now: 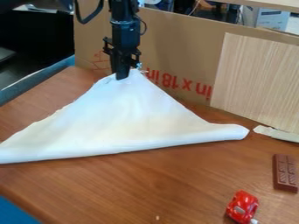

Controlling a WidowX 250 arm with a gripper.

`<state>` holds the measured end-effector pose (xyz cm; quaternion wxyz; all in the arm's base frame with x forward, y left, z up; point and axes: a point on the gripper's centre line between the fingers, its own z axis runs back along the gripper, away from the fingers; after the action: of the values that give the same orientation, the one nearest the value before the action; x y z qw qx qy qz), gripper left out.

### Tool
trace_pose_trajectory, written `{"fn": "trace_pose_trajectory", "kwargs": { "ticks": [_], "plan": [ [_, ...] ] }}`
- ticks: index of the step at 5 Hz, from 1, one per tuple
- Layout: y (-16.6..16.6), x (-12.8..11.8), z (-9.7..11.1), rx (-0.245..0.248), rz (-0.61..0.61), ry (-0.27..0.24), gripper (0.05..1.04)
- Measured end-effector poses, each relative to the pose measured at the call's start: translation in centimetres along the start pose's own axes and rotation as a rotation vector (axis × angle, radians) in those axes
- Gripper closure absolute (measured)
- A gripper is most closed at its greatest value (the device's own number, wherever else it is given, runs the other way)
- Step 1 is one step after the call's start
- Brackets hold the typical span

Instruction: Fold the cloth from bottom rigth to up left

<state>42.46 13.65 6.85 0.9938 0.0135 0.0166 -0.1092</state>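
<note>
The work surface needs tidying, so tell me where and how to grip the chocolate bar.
Best taken at mid-length, coming from straight above and closing across its narrow width. The chocolate bar lies flat and is clearly longer than wide, so its long sides should give the easier hold. The red toy car sits apart from it.

Pincer at top corner of folded wht cloth, brn table

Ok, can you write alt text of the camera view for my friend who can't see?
A robot's black hand is at the peak of a white cloth folded into a triangle on a wooden table. A red toy car and a chocolate bar lie at lower right; cardboard stands behind.
</note>
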Motion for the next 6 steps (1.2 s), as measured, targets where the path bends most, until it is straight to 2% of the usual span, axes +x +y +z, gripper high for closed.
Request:
{"fn": "trace_pose_trajectory", "kwargs": {
  "ticks": [1,3,4,5,6],
  "plan": [
    [0.5,0.9,0.5,-0.008,-0.001,-0.011,1.031],
    [2.8,1.0,0.4,0.052,0.013,-0.069,1.009],
    [4.2,0.4,0.4,0.077,0.057,-0.078,0.838],
    [5.9,-0.4,0.7,0.093,0.095,-0.082,0.607],
    [6.3,-0.7,0.2,0.097,0.105,-0.088,0.277]
  ]
}}
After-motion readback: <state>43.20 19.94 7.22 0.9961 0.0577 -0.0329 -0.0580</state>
